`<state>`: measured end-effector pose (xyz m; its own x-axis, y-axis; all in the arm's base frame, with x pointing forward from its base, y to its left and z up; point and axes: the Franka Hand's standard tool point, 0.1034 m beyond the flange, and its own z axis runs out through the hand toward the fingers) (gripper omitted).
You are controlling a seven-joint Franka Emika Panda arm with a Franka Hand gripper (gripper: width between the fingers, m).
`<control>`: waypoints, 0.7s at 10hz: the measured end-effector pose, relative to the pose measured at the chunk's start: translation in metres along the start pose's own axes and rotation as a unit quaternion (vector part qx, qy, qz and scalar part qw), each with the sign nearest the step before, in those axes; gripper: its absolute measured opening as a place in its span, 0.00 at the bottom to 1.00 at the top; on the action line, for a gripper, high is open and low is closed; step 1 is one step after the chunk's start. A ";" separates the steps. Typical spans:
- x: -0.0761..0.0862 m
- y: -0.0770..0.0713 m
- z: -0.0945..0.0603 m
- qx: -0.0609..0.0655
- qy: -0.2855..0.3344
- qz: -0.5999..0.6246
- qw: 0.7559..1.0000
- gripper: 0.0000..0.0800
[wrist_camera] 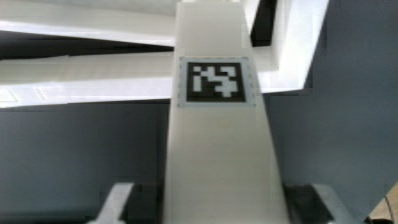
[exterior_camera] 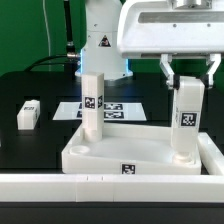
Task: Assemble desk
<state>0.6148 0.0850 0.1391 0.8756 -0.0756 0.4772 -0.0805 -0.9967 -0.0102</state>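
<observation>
Though the hand [exterior_camera: 188, 72] seemingly grips the leg [exterior_camera: 187, 130], its foot is in view.

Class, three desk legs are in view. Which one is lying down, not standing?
The loose leg at the exterior view's left, flat on the black table, off the desk top. The back leg and right leg stand upright on it.

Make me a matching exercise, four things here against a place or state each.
1 robot's two fingers
2 white plastic tray-like desk top
3 flat white marker board
4 loose white square leg

A lies at exterior view's left
B free-standing white leg upright on it
C flat behind the desk top
D shut on an upright white leg

Pairs: 1-D, 2-B, 3-C, 4-A
</observation>
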 end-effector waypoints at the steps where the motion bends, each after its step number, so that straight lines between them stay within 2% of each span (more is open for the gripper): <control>1: 0.000 0.001 0.000 0.000 0.000 -0.002 1.000 0.36; 7: -0.007 -0.004 0.006 -0.001 -0.001 -0.009 1.000 0.36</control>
<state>0.6121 0.0892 0.1308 0.8776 -0.0582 0.4758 -0.0659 -0.9978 -0.0004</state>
